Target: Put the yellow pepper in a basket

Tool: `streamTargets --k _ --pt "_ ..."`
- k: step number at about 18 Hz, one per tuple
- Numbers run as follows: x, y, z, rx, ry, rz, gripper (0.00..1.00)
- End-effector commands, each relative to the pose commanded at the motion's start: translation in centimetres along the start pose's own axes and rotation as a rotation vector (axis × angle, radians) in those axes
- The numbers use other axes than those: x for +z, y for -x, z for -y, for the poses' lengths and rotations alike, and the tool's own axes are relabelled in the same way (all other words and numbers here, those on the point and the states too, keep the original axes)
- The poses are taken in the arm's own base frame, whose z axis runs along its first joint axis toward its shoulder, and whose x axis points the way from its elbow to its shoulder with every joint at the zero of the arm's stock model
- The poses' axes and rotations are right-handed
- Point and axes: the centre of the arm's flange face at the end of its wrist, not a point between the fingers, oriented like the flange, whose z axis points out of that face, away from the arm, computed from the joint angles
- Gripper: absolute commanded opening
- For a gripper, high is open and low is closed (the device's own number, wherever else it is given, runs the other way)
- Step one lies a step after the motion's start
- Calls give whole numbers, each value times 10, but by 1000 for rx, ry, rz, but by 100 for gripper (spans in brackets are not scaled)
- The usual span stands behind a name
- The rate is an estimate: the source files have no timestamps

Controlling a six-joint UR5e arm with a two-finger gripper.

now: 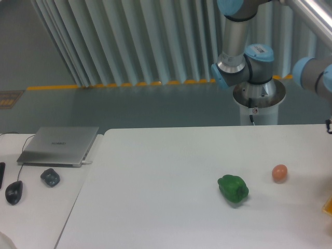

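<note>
The yellow pepper is out of view. Only a small orange corner of the basket [328, 206] shows at the right edge of the frame, on the white table [155, 197]. The arm's base and upper joints [252, 67] stand behind the table at the upper right, and the arm runs out of the frame to the right. The gripper itself is out of view. A green bell pepper [233, 189] lies on the table right of centre. A small orange-pink egg-like ball [279, 173] lies to its right.
A closed silver laptop [58, 146] sits on a side table at the left. A dark grey lump [50, 177] and a black mouse [14, 192] lie in front of it. A ribbed curtain wall runs behind.
</note>
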Motion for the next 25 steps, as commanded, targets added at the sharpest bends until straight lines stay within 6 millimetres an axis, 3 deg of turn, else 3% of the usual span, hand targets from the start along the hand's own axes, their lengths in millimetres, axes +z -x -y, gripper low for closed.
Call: streamTargets --k 2,8,9,11,12,19,25 --pt "1 -4 -12 62 74 -25 60" --pt "12 -12 -18 154 99 -63 60" --pt "23 -22 -16 142 111 -103 62" --pt "29 -29 -18 105 126 -131 83" --pt "30 -31 -22 97 121 -134 100" --pt "30 -34 -35 65 114 -120 100" --pt "23 -27 -22 -126 -22 -32 100"
